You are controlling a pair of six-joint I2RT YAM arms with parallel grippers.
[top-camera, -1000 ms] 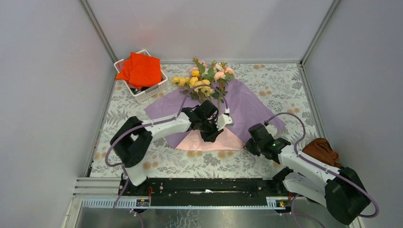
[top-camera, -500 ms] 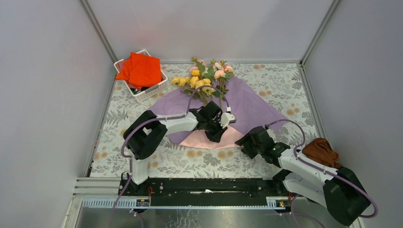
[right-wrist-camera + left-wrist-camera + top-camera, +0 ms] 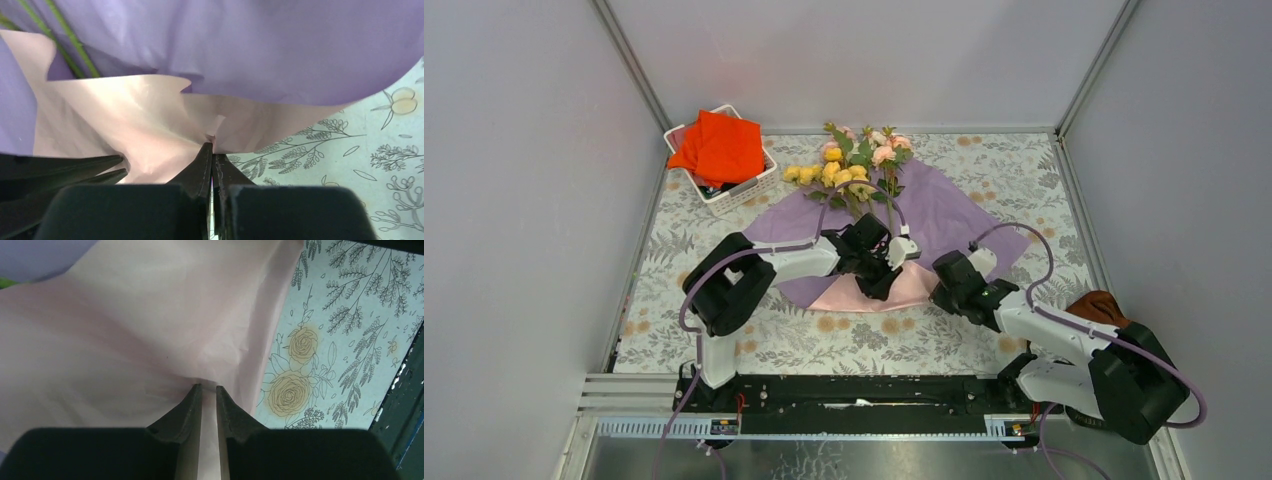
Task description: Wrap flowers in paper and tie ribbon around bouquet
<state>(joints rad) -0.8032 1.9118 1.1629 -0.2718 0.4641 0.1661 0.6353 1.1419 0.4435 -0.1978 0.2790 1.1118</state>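
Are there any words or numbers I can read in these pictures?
None. No words, labels or numbers show on the paper, the flowers, the white basket or the tablecloth, which has only printed flowers and leaves.

Overhead feed: I log 2 arms. The left arm and the right arm have white link shells between bulky black joint housings. 1 purple cable loops along each. A black base rail carries both. On the wrist feeds the left gripper and the right gripper show matte black wedge fingers with thin tips on a boxy black body.
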